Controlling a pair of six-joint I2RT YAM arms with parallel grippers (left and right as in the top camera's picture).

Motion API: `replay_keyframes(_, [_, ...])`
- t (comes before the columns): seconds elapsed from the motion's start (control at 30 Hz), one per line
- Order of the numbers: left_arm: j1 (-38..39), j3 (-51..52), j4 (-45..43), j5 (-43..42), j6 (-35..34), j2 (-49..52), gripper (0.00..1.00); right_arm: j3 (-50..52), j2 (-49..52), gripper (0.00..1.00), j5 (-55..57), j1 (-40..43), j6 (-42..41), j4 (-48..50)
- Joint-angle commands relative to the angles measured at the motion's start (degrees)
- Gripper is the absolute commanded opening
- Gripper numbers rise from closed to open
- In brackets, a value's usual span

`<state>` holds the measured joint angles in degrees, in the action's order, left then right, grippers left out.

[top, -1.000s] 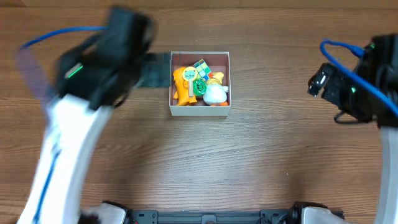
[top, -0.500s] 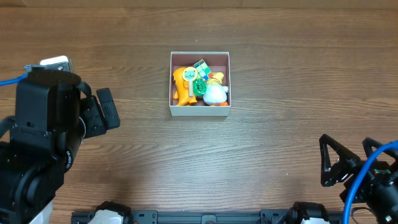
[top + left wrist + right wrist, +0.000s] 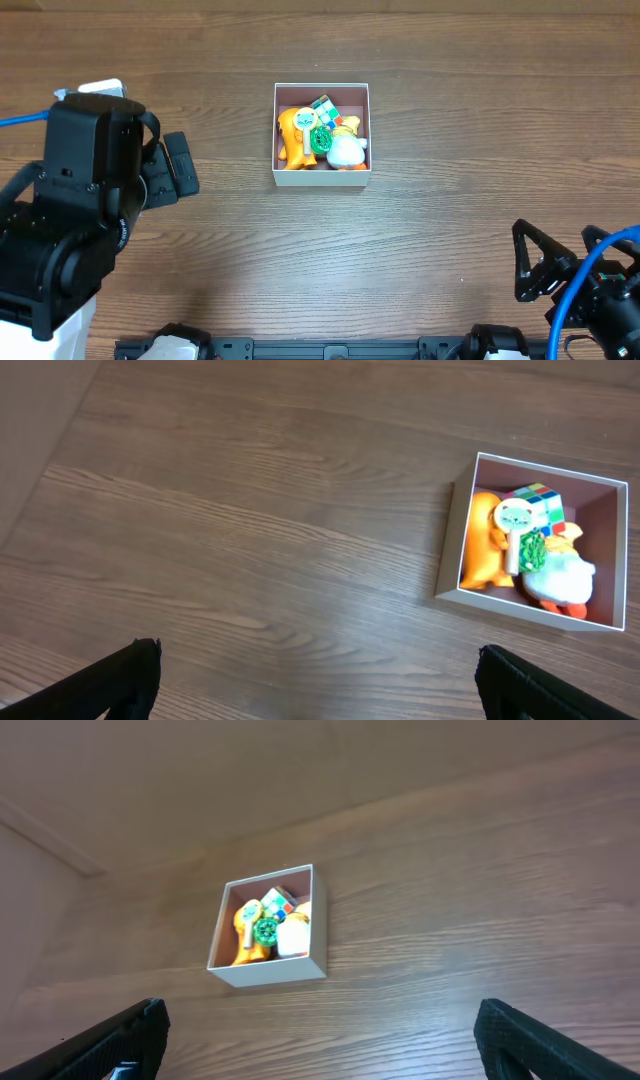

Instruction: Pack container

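Note:
The container [image 3: 322, 179] is a square white-walled box with a pinkish-brown inside, at the table's upper middle. It holds an orange toy [image 3: 290, 135], a colour cube [image 3: 325, 108], a green piece [image 3: 321, 140] and a white toy [image 3: 347, 151]. It also shows in the left wrist view [image 3: 448, 565] and the right wrist view [image 3: 270, 969]. My left gripper [image 3: 180, 168] is open and empty, well left of the box. My right gripper [image 3: 535, 262] is open and empty near the front right corner.
The wooden table [image 3: 320, 250] surrounds the box. The left arm's black body [image 3: 85, 190] fills the left side. A blue cable [image 3: 590, 270] loops over the right arm at the front right.
One second ago the left arm was up by the box and the right arm at the far right; both have pulled back toward the front. In the last half second the left gripper shifted slightly.

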<state>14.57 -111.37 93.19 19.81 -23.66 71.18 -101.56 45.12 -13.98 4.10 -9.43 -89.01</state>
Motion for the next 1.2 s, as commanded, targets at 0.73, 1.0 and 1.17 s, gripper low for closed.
replay_keyframes(0.73, [-0.3,0.0,-0.2,1.3,-0.8,0.8,1.0,74.2,-36.9,1.0,-5.4,0.1,5.0,41.4])
replay_keyframes(1.0, [-0.3,0.0,-0.2,1.3,-0.8,0.8,1.0,83.4,-41.5,1.0,-5.4,0.1,5.0,43.3])
replay_keyframes(1.17, [-0.3,0.0,-0.2,1.3,-0.8,0.8,1.0,87.5,-42.1,1.0,-5.4,0.1,5.0,45.2])
